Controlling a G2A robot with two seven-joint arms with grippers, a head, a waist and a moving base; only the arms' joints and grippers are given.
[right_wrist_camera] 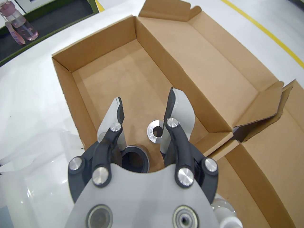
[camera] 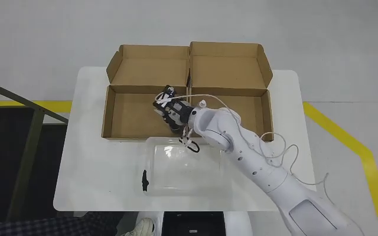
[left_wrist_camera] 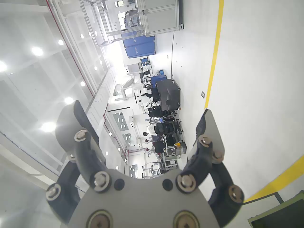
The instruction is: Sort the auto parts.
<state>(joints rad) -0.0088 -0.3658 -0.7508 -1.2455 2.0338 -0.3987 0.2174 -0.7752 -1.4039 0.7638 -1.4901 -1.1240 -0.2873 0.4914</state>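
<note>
Now the right gripper (right_wrist_camera: 145,97) hangs with jaws apart over the left cardboard box (right_wrist_camera: 68,84). A metal washer (right_wrist_camera: 154,135) and black ring (right_wrist_camera: 135,159) lie directly beneath. A slim black part (camera: 143,180) waits near the surface's front edge.

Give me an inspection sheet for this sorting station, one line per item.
Surface: white table, bearing the open cardboard left box, right box and a clear tray.
Job's things: silver ring and black ring lie in the left box; small black part lies by the tray's left edge.
Clutter: pink bottle on a dark shelf beside the table.
Pincers: right pincer open, empty, above the left box; left pincer open, empty, pointing into the room.
Cables: white cable hangs loosely along the right arm.
Surroundings: yellow floor line.
</note>
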